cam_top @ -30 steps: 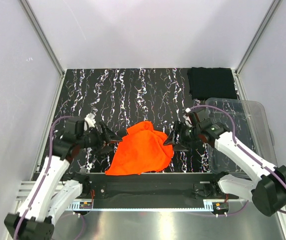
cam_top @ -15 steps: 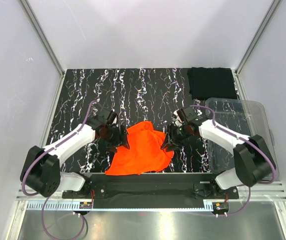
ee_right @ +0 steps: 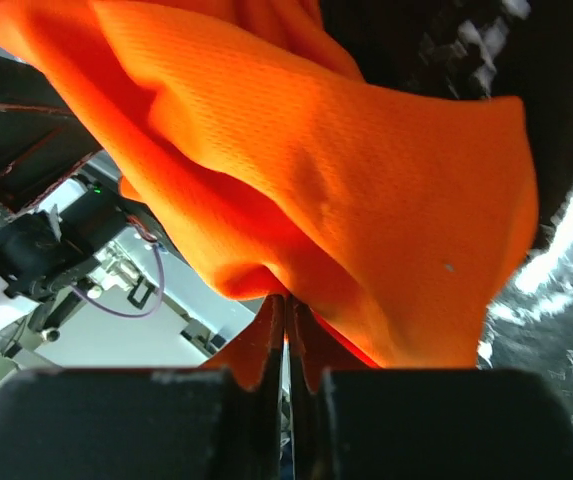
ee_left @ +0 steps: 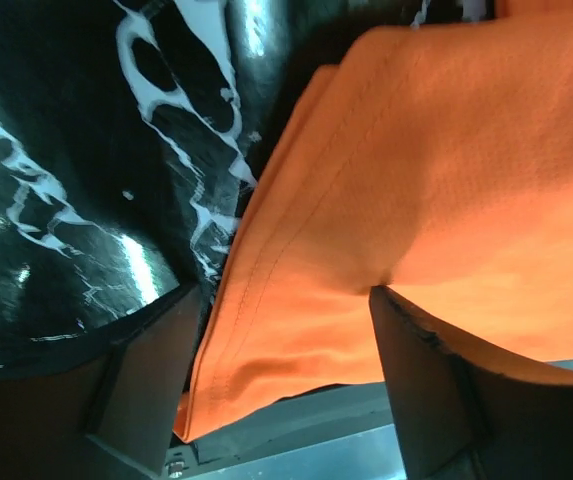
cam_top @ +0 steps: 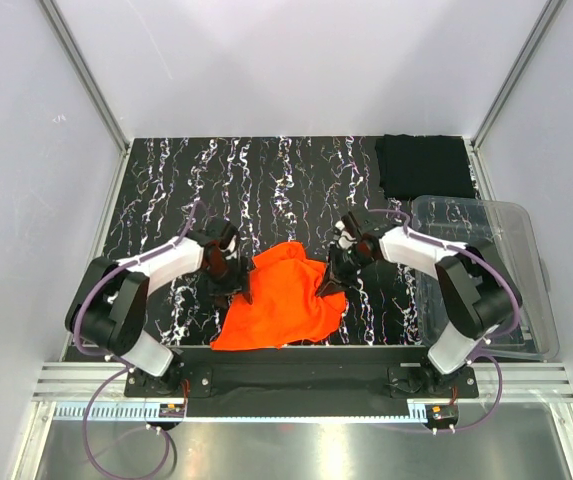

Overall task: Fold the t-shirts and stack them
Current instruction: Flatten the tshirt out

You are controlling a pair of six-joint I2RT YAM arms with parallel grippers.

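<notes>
Two cloth shirts lie on the black marbled table (cam_top: 166, 180): a bright orange-red t-shirt (cam_top: 281, 305) crumpled near-centre, a black t-shirt (cam_top: 424, 165) folded far right. Left gripper (ee_left: 278, 300) straddles the orange hem, fingers wide; right gripper (ee_right: 286, 302) pinches its right edge.

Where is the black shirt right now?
In the overhead view the black t-shirt lies at the far right corner of the table, just beyond the clear bin.
</notes>
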